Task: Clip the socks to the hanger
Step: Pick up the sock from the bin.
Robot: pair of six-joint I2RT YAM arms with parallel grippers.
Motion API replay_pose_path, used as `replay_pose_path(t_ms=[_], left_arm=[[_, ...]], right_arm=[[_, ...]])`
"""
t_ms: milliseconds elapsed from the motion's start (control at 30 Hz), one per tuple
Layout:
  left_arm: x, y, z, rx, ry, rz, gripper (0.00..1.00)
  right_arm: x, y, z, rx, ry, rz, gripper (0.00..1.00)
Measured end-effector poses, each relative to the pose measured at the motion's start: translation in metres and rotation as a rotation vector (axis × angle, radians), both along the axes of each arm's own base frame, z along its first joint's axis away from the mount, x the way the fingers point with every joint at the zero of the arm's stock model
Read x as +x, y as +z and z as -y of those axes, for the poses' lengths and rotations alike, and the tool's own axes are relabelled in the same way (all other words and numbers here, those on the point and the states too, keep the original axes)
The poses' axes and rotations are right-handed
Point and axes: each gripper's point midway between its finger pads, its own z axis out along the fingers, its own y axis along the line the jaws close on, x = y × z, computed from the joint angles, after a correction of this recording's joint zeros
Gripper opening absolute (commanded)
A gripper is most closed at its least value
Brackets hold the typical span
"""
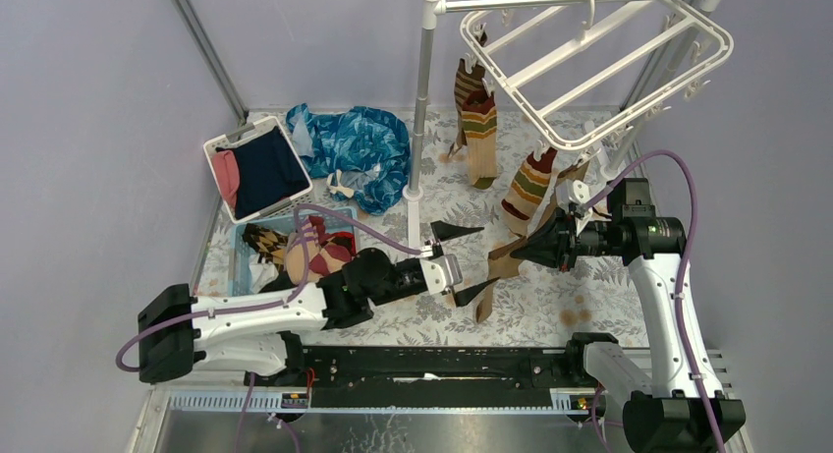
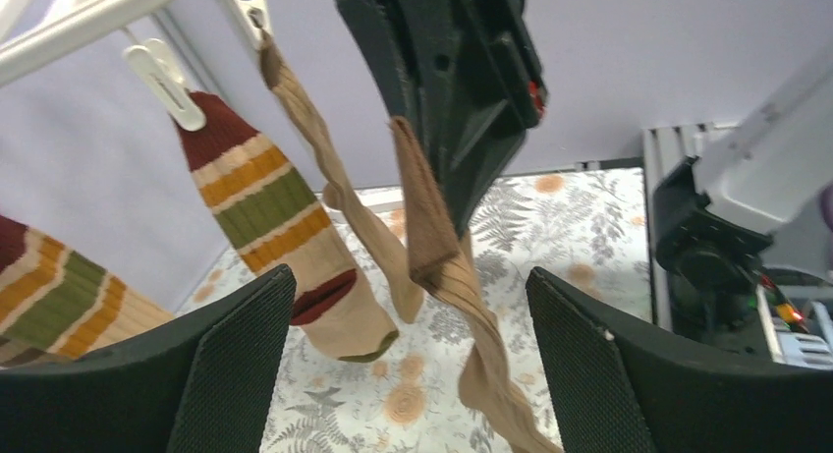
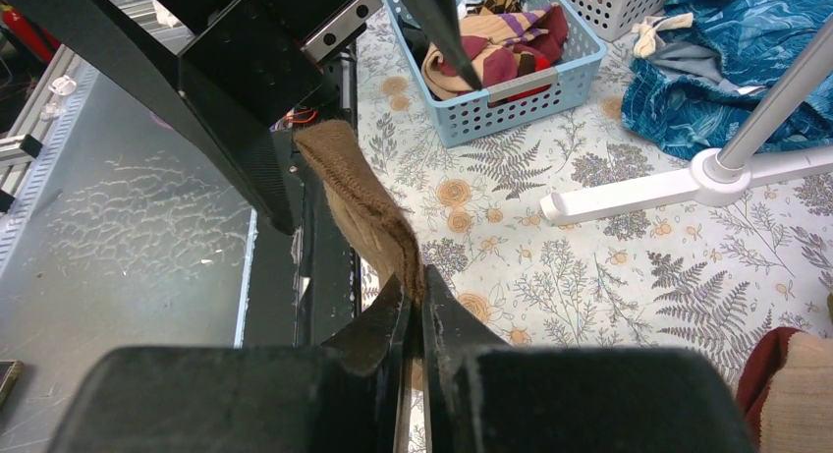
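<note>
The white hanger point(image 1: 609, 60) hangs at the top right, and four socks are clipped to it: three striped socks and a plain tan sock point(image 2: 344, 198). My right gripper point(image 1: 526, 247) is shut on the cuff of a brown-tan sock point(image 1: 496, 271), which hangs down to the table. In the right wrist view the jaws point(image 3: 417, 306) pinch that sock point(image 3: 363, 207). My left gripper point(image 1: 464, 263) is open and empty. In the left wrist view the held sock point(image 2: 442, 247) hangs between its fingers point(image 2: 236, 365), touching neither.
A light-blue basket point(image 1: 236, 261) at the left holds more socks point(image 3: 491, 50). A white basket point(image 1: 221, 139) holds navy and pink clothes. A blue patterned cloth point(image 1: 359, 148) lies behind. The grey-white rack pole point(image 1: 422, 109) stands mid-table on a white foot point(image 3: 668, 188).
</note>
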Motion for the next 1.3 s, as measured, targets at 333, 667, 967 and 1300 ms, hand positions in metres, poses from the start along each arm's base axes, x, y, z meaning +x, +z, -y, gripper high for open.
replay_pose_path(t_ms=[333, 667, 967, 1300], left_arm=[[0.022, 0.000, 0.009, -0.026, 0.100, 0.012, 0.54], [0.014, 0.009, 0.015, -0.053, 0.041, -0.009, 0.15], [0.020, 0.011, 0.011, -0.086, -0.024, -0.109, 0.00], [0.011, 0.022, 0.008, -0.141, -0.116, -0.199, 0.00]], right_arm=[[0.000, -0.003, 0.000, 0.000, 0.000, -0.006, 0.04], [0.000, -0.005, 0.001, -0.007, -0.003, -0.007, 0.05], [0.000, -0.008, 0.002, -0.023, -0.006, 0.009, 0.43], [-0.004, 0.003, -0.003, 0.047, 0.028, 0.036, 0.59]])
